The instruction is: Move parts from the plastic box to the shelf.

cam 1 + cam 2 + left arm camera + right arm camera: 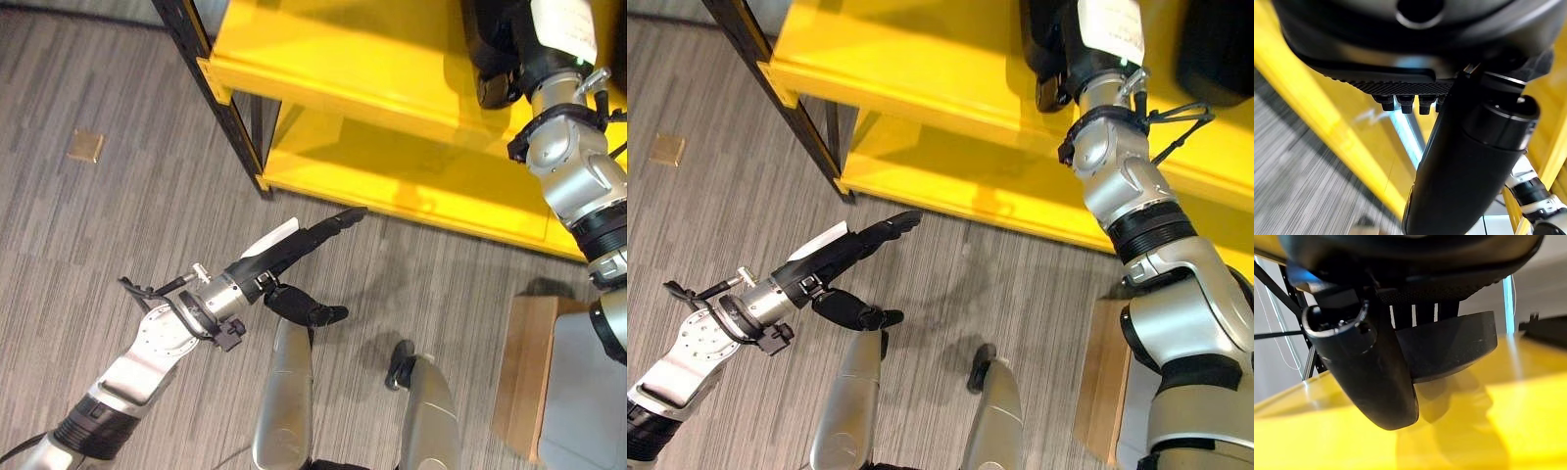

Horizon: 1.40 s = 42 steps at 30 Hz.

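**Right robot hand up on the shelf with a part, left one just hanging out**

So my right robot hand (1376,382) is reaching over the upper yellow shelf (323,69), and in my right wrist view there's a dark rounded part (1454,347) sitting right past my thumb and fingers, just above the yellow board. My fingers look curled around it, so I'd call that grasping the part, not let go yet. I honestly can't tell whether its bottom edge is touching the board or hovering over it.

The thing that matters for the next move, I reckon: the part is straight below and ahead of my right palm, with the shelf surface right underneath, so it's basically a short drop and release. Its long axis looks to run flat along the shelf.

My left robot hand (304,240) is down low over the grey carpet floor (118,225), fingers straight and relaxed, holding nothing, pointing toward the lower shelf (392,176). It's well apart from the part, so the right is clearly the nearer one.

From the head views my right fingers are cut off at the frame edge. There's a light wooden box (524,372) by my right side, partly cut off; can't see any plastic box contents.
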Available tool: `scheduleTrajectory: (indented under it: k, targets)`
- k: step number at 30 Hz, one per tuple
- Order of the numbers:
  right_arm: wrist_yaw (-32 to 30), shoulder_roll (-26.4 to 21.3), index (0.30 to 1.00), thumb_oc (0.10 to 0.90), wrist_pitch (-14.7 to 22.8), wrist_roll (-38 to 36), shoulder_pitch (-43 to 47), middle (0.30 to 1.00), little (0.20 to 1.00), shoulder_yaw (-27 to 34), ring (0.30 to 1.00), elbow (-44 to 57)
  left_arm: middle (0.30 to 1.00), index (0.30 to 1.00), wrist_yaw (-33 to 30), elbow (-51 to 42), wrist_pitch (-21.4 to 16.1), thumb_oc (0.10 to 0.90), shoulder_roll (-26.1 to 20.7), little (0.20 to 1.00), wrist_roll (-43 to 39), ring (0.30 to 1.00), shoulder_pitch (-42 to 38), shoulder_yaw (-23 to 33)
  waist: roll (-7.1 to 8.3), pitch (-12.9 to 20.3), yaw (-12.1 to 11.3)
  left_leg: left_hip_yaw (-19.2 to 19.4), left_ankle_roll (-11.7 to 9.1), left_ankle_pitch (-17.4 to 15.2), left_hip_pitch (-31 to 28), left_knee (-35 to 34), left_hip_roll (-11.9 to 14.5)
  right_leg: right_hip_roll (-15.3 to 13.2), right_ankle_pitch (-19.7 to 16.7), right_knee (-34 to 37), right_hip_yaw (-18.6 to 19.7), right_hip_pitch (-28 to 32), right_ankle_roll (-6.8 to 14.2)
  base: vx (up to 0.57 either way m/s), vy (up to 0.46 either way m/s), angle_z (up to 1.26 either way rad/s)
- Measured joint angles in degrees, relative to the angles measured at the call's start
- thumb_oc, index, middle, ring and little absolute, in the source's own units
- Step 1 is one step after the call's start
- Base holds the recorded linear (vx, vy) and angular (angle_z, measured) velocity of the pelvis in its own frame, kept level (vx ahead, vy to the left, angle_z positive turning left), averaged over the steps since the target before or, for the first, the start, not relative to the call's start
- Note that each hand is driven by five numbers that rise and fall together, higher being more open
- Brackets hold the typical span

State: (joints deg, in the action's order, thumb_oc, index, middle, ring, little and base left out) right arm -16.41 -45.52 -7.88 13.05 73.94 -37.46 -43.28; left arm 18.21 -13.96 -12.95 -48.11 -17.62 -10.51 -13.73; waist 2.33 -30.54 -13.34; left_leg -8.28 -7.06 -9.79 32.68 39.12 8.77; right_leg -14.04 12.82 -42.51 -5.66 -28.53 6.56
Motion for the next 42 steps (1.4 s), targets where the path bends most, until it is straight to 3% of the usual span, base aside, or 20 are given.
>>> scheduleTrajectory:
  k: [3, 4, 6, 9, 10, 12, 13, 17, 19, 24, 27, 30, 42]
  targets:
    - [2.34, -0.51, 0.300, 0.400, -0.03, 0.44, 0.01, 0.300, 0.300, 0.16, 0.300, 0.14, 1.000, 1.000, 0.10, -0.22, 0.08, 0.900, 0.22, 1.000, 0.00, 1.000, 1.42, 1.15, -0.01, 0.39, 0.51, 0.74, 0.78, 3.26, -4.90, -6.43, 1.24, 0.06, 1.81, 0.80, -3.02, 4.53, -0.81, 0.12, -0.201, 0.44]
    - [2.76, -1.85, 0.300, 0.400, -0.34, 0.56, -0.01, 0.300, 0.300, 0.29, 0.300, 0.15, 1.000, 1.000, 0.94, -0.29, 0.07, 0.900, 1.39, 1.000, 0.00, 1.000, 0.74, 0.81, -0.20, 0.49, 0.82, 1.42, 0.72, 6.70, -5.62, -9.70, 1.80, -0.21, 2.84, 0.90, -5.40, 5.54, -1.93, 0.07, -0.073, 0.82]
    - [2.88, -2.94, 0.300, 0.400, -0.83, 1.51, -0.31, 0.300, 0.300, 0.55, 0.300, -1.19, 1.000, 1.000, 2.17, -0.30, -0.06, 0.900, 1.88, 1.000, -0.04, 1.000, -0.05, -0.08, -0.40, 0.57, 1.92, 2.57, 2.17, 9.78, -5.92, -13.50, 2.47, -0.70, 2.91, 2.00, -9.25, 6.76, -2.68, 0.01, 0.035, 0.85]
    - [2.88, -2.45, 0.300, 0.400, 0.23, 2.77, -0.26, 0.300, 0.300, 0.53, 0.300, -2.87, 1.000, 1.000, 2.75, 0.90, -0.13, 0.900, 1.93, 1.000, -0.02, 1.000, 0.33, -2.20, -1.02, 0.84, -0.46, -0.92, 1.54, 8.23, -7.32, -17.14, 0.51, 1.08, 0.78, 5.47, -8.12, 6.30, -3.52, 0.13, -0.023, -0.24]
    - [2.87, -1.86, 0.300, 0.400, 0.15, 2.72, -0.20, 0.300, 0.300, 0.32, 0.300, -3.78, 1.000, 1.000, 3.90, 1.37, -0.14, 0.900, 2.00, 1.000, 0.00, 1.000, 0.26, -2.15, -1.22, 0.89, -1.74, -1.41, -0.12, 9.55, -8.85, -20.09, 0.70, 2.20, -0.84, 8.01, -7.46, 6.45, -3.43, 0.13, -0.070, -0.46]
    - [2.89, -1.96, 0.300, 0.400, -0.57, 2.62, -0.21, 0.300, 0.300, -0.03, 0.300, -4.99, 1.000, 1.000, 5.27, 1.37, -0.95, 0.900, 1.96, 1.000, -0.01, 1.000, -0.12, -1.85, -2.22, 0.86, -1.47, -1.20, -4.14, 12.10, -9.61, -22.31, 1.38, 2.81, -1.65, 10.13, -8.16, 7.84, -2.99, 0.25, -0.006, -0.14]
    - [2.19, -2.18, 0.300, 0.400, -0.41, 2.62, 0.12, 0.300, 0.300, 0.01, 0.300, -7.17, 1.000, 1.000, 6.37, 1.36, -2.35, 0.900, 1.64, 1.000, -0.06, 1.000, -0.81, -1.15, -2.36, 0.90, -3.13, -1.03, -3.67, 11.54, -9.79, -21.55, 1.07, 2.89, -2.46, 12.44, -7.64, 8.52, -2.73, 0.27, 0.071, 0.00]
    - [2.06, -2.38, 0.300, 0.400, -0.06, 2.62, 0.30, 0.300, 0.300, 0.25, 0.300, -2.81, 1.000, 1.000, 7.54, 1.51, -2.56, 0.900, -0.24, 1.000, -0.18, 1.000, -5.22, -0.23, -2.44, 0.90, -4.28, 0.65, -2.64, 10.56, -10.12, -20.54, 0.39, 2.05, -3.75, 13.26, -7.42, 9.22, -2.40, 0.09, 0.037, -0.10]
    - [2.04, -2.36, 0.300, 0.400, -0.58, 2.62, 0.27, 0.300, 0.300, 0.24, 0.300, -0.77, 1.000, 1.000, 7.32, 1.60, -2.69, 0.900, -0.29, 1.000, -0.22, 1.000, -7.00, -0.68, -2.47, 0.92, -4.32, 0.88, -2.46, 10.49, -9.74, -20.50, 0.13, 1.87, -4.37, 14.68, -7.33, 9.22, -1.68, -0.01, 0.022, -0.06]
    - [1.94, -2.34, 0.300, 0.400, -2.73, 2.65, 0.40, 0.300, 0.300, 0.22, 0.300, 2.22, 1.000, 1.000, 7.96, 1.50, -3.59, 0.900, -0.32, 1.000, -2.00, 1.000, -7.93, -2.19, -2.51, 0.94, -4.26, 3.13, -0.58, 10.97, -7.93, -21.60, -0.66, 2.02, -9.81, 22.30, -5.58, 9.30, -0.40, -0.01, 0.015, -0.17]
    - [1.93, -2.25, 0.300, 0.400, -4.68, 2.63, 0.10, 0.300, 0.300, 0.10, 0.300, 1.84, 1.000, 1.000, 8.49, 1.60, -3.56, 0.900, -0.35, 1.000, -2.32, 1.000, -8.03, -1.69, -2.53, 0.92, -4.60, 3.50, -0.15, 11.08, -7.42, -21.58, -1.26, 1.27, -9.88, 22.33, -5.65, 8.88, -0.18, 0.01, -0.003, 0.04]
    - [1.83, -2.22, 0.300, 0.400, -4.36, 2.65, 0.26, 0.300, 0.300, 0.10, 0.300, 2.14, 1.000, 1.000, 8.98, 1.55, -3.56, 0.900, -0.33, 1.000, -2.39, 1.000, -8.02, -1.72, -2.50, 0.93, -5.24, 3.17, -0.15, 11.08, -7.50, -21.93, -1.15, 1.62, -10.11, 23.45, -5.79, 9.29, 0.28, 0.04, -0.005, -0.01]
    - [1.82, -2.13, 0.300, 0.400, -7.21, 2.68, 0.26, 0.300, 0.300, 0.11, 0.300, 1.85, 1.000, 1.000, 12.68, 1.52, -3.50, 0.900, -0.34, 1.000, -2.50, 1.000, -8.06, -1.65, -2.10, 0.90, -5.31, 4.12, 0.83, 10.69, -7.86, -21.99, -1.93, 1.72, -15.29, 31.75, -5.69, 13.04, 1.03, 0.02, 0.023, -0.02]
